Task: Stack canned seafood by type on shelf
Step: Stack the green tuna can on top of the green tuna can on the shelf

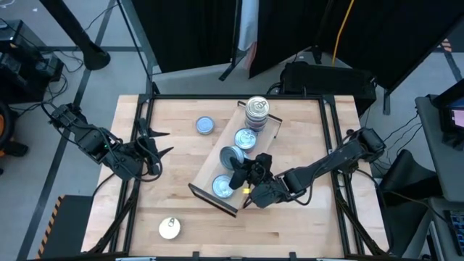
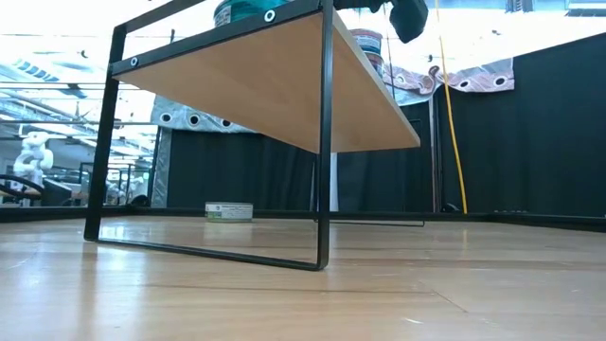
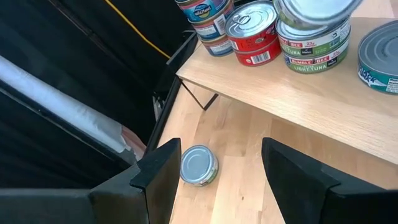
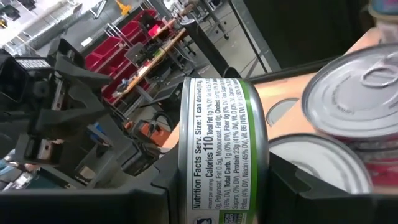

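right claw gripping green-labelled tin on edge, apparently over shelf

Held tin label cut off; shelf top hidden.
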